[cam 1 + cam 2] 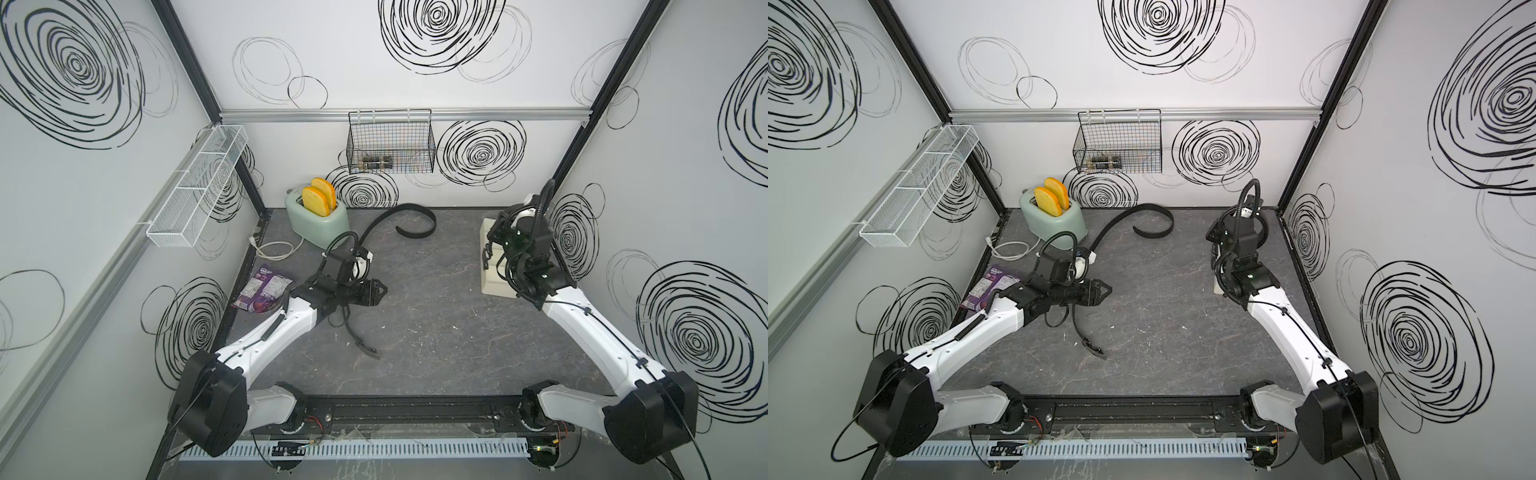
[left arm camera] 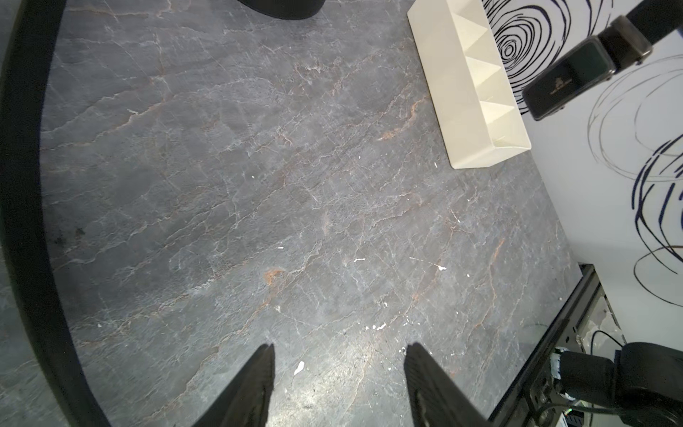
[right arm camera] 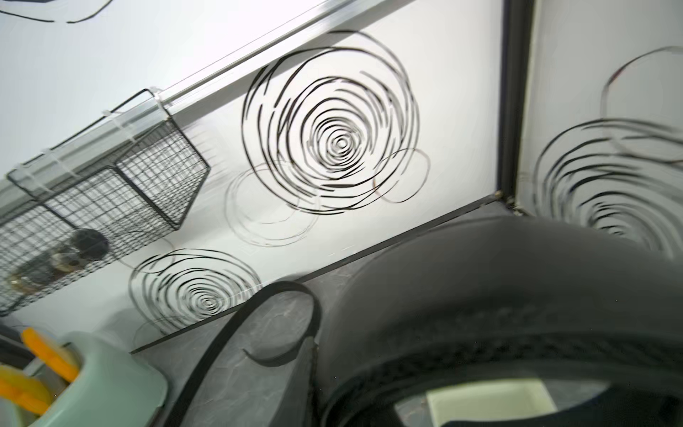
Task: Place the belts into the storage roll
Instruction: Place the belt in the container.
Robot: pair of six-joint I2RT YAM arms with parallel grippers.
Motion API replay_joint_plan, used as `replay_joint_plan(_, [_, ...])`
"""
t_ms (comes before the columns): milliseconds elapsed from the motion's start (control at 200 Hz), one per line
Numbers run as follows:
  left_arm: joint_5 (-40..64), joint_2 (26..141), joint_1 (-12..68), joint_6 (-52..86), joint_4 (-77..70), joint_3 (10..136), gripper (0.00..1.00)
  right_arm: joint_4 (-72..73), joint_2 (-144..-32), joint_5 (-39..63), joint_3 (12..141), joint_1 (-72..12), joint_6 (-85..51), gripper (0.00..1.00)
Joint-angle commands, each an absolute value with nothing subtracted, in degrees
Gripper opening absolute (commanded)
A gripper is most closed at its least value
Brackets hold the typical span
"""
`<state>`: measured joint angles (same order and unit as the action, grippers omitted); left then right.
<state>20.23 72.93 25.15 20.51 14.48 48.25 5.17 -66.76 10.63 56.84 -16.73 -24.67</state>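
One belt (image 1: pixel 417 220) lay loose on the table (image 1: pixel 436 324), curving just beside the left gripper (image 1: pixel 383 291), whose jaws stood released and empty. Farther right, the right gripper (image 1: pixel 489 247) hung clenched on a second belt (image 3: pixel 499 288) directly above the tray (image 1: pixel 492 286), whose compartments looked empty: neither belt was stowed yet.

Two belts (image 1: pixel 415 234) (one mostly hidden), one storage roll (image 2: pixel 454 111), one toaster (image 1: pixel 320 226), two baskets (image 1: pixel 390 145).

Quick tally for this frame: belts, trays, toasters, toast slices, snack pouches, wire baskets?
Belts: 2 (table belt, hanging belt)
Storage tray: 1
Toaster: 1
Toast slices: 2
Snack pouch: 1
Wire baskets: 2
Total: 9
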Motion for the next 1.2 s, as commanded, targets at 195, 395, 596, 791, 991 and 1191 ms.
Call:
replay_joint_plan(195, [23.1,73.6,25.1,19.0,12.3,48.1,0.61,6.9,-61.3,9.0,52.1,-5.9,-13.1,0.00])
replay_joint_plan(395, [23.8,75.0,25.4,18.8,11.4,47.8,0.61,9.5,-61.6,11.7,49.1,-1.9,-11.7,0.00])
replay_joint_plan(596, [23.9,76.1,25.5,18.1,11.3,48.0,0.61,10.9,-63.0,13.0,47.8,-1.8,-12.9,0.00])
replay_joint_plan(791, [24.5,77.2,25.2,17.8,11.2,48.0,0.61,12.2,-64.1,13.7,46.2,-1.8,-13.1,0.00])
replay_joint_plan(991, [24.8,77.7,24.7,17.3,11.3,47.8,0.61,14.3,-65.5,14.1,44.0,-1.8,-13.0,0.00])
replay_joint_plan(1191, [24.9,78.4,24.5,17.4,11.2,47.9,0.61,15.6,-67.0,14.9,44.8,-1.8,-12.8,0.00])
